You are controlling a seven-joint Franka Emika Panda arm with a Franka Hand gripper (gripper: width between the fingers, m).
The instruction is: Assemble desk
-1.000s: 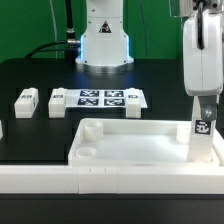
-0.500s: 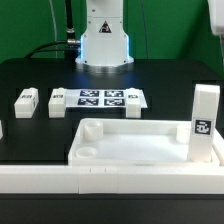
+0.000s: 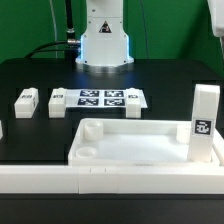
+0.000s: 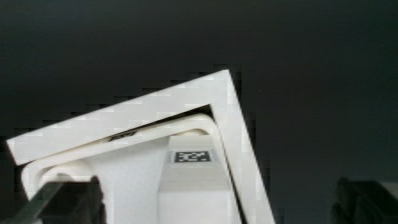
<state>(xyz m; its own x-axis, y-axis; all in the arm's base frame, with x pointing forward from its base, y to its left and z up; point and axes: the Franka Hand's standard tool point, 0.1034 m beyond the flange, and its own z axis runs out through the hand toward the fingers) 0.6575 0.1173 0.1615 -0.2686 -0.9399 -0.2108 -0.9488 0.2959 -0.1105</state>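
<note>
The white desk tabletop [image 3: 140,145] lies rim-up near the front. One white leg [image 3: 204,125] with a square marker stands upright in the tabletop's corner at the exterior view's right. Nothing holds it. The wrist view looks down on this leg [image 4: 169,180] and the tabletop corner [image 4: 178,105]. My gripper [image 4: 210,205] is open, well above the leg, with dark fingertips [image 4: 63,200] at both sides of the picture. It is almost out of the exterior view.
Two loose white legs [image 3: 25,99] [image 3: 58,102] lie on the black table at the exterior view's left, and a third [image 3: 1,128] shows at the edge. The marker board [image 3: 103,98] lies behind the tabletop. A long white rail [image 3: 100,180] runs along the front. The robot base [image 3: 105,40] stands at the back.
A second ago my gripper was on the upright leg. It has let go and risen almost out of the exterior view. The leg stays upright in its corner.
</note>
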